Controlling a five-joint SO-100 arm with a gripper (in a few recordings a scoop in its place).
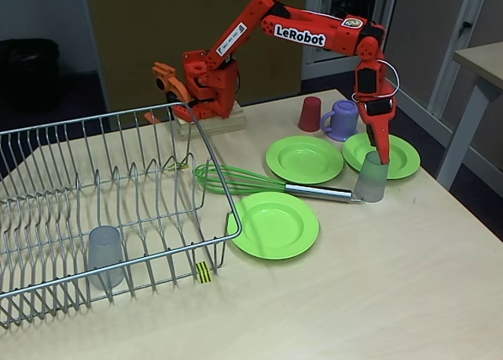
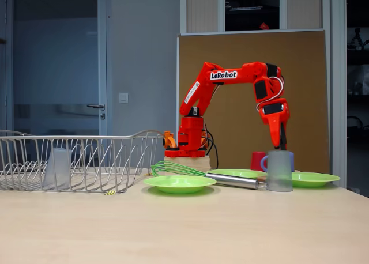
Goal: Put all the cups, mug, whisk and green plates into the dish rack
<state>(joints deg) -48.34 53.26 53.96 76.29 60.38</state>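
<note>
Gripper (image 1: pixel 380 157) reaches down to the grey cup (image 1: pixel 371 179) beside the whisk (image 1: pixel 259 181) handle's end, though I can't tell for sure whether it's pinching the rim. Once the grip is certain, lift straight up, clearing whisk and plates, before swinging toward the rack (image 1: pixel 94 211).

The dish rack (image 1: pixel 118 195) is thin silvery metal wire with a dull shine. The three green plates (image 1: pixel 275 225) look like smooth, glossy plastic. Both frosted tumblers (image 1: pixel 372 178) are cloudy, translucent matt plastic. The whisk (image 1: pixel 259 181) has green coated loops and a polished steel handle. The counter (image 1: pixel 377 297) is pale, matt wood-look laminate. The arm (image 1: pixel 306 34) is glossy orange-red plastic.
</note>
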